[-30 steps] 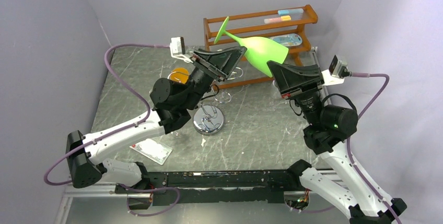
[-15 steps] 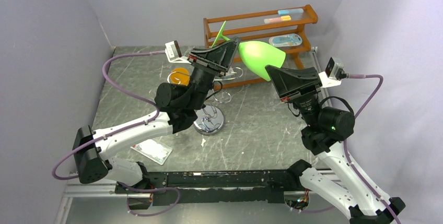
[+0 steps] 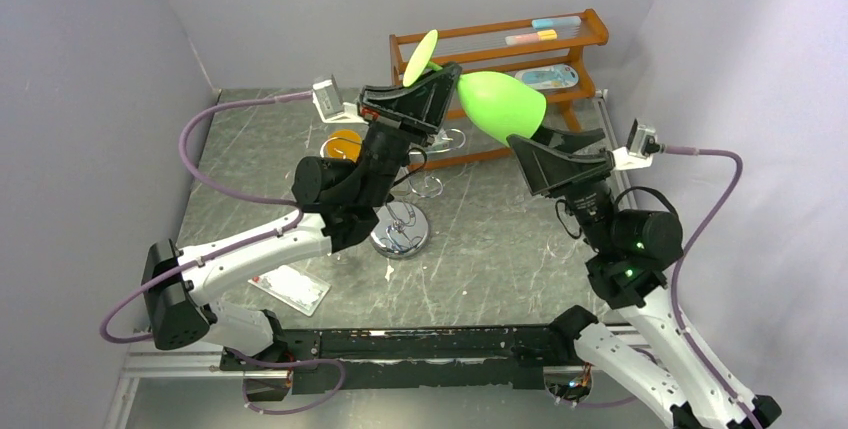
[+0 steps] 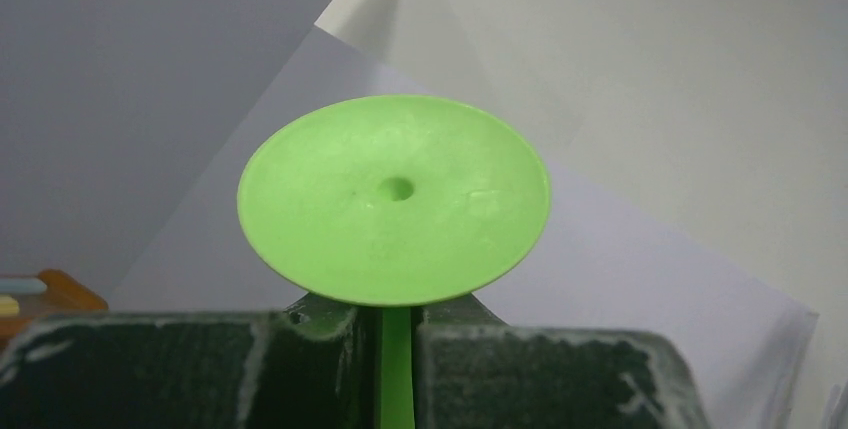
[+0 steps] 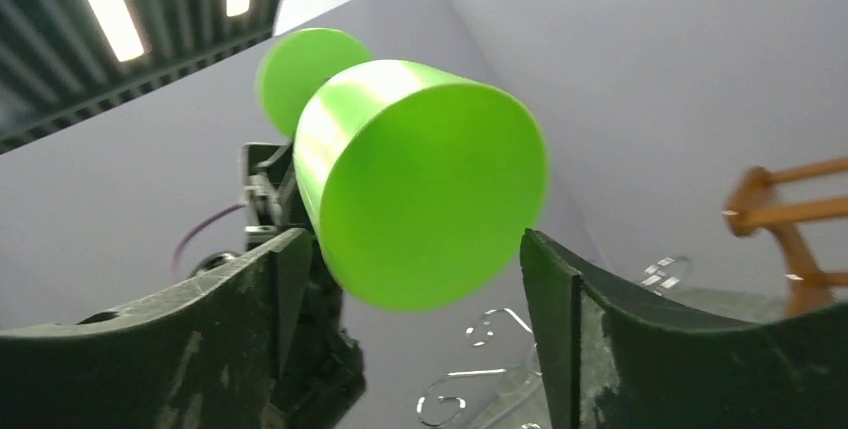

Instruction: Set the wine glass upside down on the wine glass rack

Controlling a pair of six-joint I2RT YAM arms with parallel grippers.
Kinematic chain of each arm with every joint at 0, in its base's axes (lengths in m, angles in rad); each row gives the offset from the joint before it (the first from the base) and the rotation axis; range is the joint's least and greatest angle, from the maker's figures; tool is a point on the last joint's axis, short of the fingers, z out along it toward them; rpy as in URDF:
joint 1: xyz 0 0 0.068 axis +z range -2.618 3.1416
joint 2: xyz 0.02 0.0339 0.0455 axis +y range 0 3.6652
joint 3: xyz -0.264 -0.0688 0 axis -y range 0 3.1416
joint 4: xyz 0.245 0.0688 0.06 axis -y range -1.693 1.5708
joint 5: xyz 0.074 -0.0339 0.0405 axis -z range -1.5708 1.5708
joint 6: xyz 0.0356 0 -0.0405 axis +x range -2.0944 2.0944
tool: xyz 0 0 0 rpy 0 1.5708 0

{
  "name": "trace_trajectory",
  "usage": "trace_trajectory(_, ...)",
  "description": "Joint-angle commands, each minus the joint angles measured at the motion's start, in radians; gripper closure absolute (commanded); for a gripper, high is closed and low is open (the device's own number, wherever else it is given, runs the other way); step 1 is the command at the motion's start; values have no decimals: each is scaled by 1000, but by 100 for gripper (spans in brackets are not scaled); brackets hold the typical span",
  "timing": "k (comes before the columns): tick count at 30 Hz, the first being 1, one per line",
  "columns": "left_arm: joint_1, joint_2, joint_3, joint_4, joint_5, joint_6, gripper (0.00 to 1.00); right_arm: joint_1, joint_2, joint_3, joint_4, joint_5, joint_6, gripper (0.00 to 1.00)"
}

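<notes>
The green wine glass (image 3: 500, 104) hangs sideways in the air above the back of the table, its foot (image 3: 420, 57) to the left and its bowl to the right. My left gripper (image 3: 445, 79) is shut on the thin stem (image 4: 397, 369), with the round foot (image 4: 395, 199) just past its fingers. My right gripper (image 3: 555, 154) stands open just below and right of the bowl's rim; in its wrist view the bowl (image 5: 430, 199) floats free between the spread fingers (image 5: 240, 329). The chrome wine glass rack (image 3: 400, 231) stands below on the table, its curled arms (image 5: 480, 379) partly hidden by my left arm.
A brown wooden three-tier shelf (image 3: 500, 44) with a few small items runs along the back wall, close behind the glass. An orange object (image 3: 345, 144) sits left of the rack. A flat white packet (image 3: 290, 289) lies near the front left. Walls close in on both sides.
My left gripper has shut on the glass's stem. My right gripper has let go of the bowl, opened wide and drawn slightly back. The glass has shifted a little left.
</notes>
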Motion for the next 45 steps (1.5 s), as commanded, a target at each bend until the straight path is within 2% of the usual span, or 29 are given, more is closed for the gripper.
trace_trajectory(1, -8, -24, 57, -5, 73, 246, 95, 4, -87, 35, -230, 196, -105, 15)
trace_trajectory(5, -8, -51, 37, -94, 183, 450, 95, 3, -114, 141, -468, 375, -183, 8)
trace_trajectory(8, -8, -66, 44, -207, 343, 574, 95, 3, -94, 219, -574, 376, -228, 8)
trace_trajectory(10, -8, -67, 72, -331, 438, 647, 95, 5, -65, 280, -617, 323, -249, 8)
trace_trajectory(13, -8, -65, 100, -478, 506, 731, 95, 3, -19, 373, -689, 199, -251, 9)
trace_trajectory(18, -11, -62, 92, -599, 560, 873, 95, 4, 21, 422, -687, -54, -194, 9)
trace_trajectory(23, -13, -59, 92, -660, 599, 964, 95, 3, 49, 455, -754, -85, -87, 12)
trace_trajectory(25, -14, -59, 82, -663, 607, 983, 95, 4, 50, 446, -747, -81, -31, 19)
trace_trajectory(28, -14, -57, 70, -672, 617, 1007, 95, 3, 68, 456, -790, -51, 46, 39)
trace_trajectory(35, -14, -59, 53, -666, 634, 1005, 95, 5, 77, 473, -858, -25, 119, 75)
trace_trajectory(37, -14, -61, 50, -662, 637, 995, 95, 3, 79, 476, -861, -22, 138, 92)
trace_trajectory(38, -14, -62, 45, -657, 642, 989, 89, 3, 79, 479, -866, -15, 147, 100)
trace_trajectory(40, -14, -72, 28, -640, 644, 970, 67, 3, 77, 483, -877, 11, 167, 100)
trace_trajectory(45, -14, -109, -25, -595, 607, 900, 34, 3, 81, 533, -944, 120, 217, 100)
